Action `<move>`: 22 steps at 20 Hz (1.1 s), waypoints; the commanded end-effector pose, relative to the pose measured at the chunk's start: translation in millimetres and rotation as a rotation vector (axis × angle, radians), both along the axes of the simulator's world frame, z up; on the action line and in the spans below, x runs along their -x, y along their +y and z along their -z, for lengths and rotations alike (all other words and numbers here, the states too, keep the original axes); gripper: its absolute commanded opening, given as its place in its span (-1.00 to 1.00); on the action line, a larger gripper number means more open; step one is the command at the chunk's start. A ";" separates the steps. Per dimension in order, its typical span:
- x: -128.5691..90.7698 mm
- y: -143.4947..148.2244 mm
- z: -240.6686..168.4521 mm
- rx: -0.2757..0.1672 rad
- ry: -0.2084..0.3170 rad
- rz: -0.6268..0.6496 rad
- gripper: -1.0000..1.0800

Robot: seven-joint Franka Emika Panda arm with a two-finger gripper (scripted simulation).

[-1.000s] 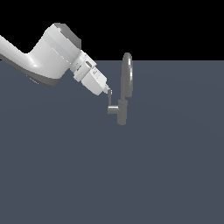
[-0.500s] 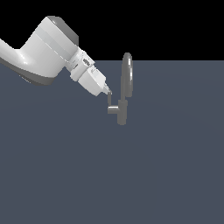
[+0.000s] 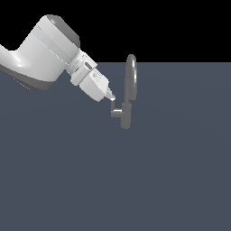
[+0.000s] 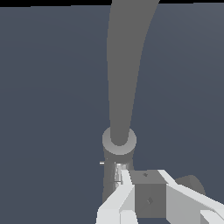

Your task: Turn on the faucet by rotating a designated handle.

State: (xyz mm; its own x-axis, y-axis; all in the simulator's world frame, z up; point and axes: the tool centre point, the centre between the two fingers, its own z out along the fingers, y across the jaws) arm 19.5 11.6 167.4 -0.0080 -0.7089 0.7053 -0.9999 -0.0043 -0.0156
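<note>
The grey faucet (image 3: 127, 115) stands on the dark floor, its tall arched spout (image 3: 131, 77) upright. The handle (image 3: 116, 111) is a short stub off the body toward the exterior view's left. My gripper (image 3: 110, 96) comes in from the left, angled down. Its narrow tip is just above the handle's end, touching or nearly so, and the fingers look closed together with nothing held. In the wrist view the spout (image 4: 124, 65) rises from the ringed body (image 4: 119, 142). My gripper (image 4: 120, 174) is right beside the body, and the handle is mostly hidden behind my fingers (image 4: 114, 202).
The white arm (image 3: 45, 52) fills the exterior view's upper left. The flat dark grey floor (image 3: 135, 180) spreads all around the faucet. No other object shows.
The arm's thick links have shifted slightly up and to the left while the gripper tip stays at the handle's end. The handle has turned slightly.
</note>
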 end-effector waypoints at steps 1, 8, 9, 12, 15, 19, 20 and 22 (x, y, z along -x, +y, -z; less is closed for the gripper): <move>14.6 -1.0 9.7 0.003 0.018 0.007 -1.00; 37.6 -1.2 18.4 0.003 0.020 0.010 -1.00; 40.9 -1.4 19.9 0.003 0.020 0.011 -1.00; 35.8 -0.1 17.9 0.005 0.008 0.003 -1.00; 43.3 -0.5 32.1 0.004 0.011 0.005 -1.00; 53.5 -1.0 51.2 0.004 0.016 0.008 -1.00; 56.1 -1.1 56.0 0.003 0.017 0.009 -1.00; 61.2 -1.3 65.7 0.003 0.020 0.010 -1.00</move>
State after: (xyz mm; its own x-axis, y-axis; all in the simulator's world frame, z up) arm -28.5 11.7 118.3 -0.0145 -0.7109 0.7032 -0.9998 0.0003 -0.0204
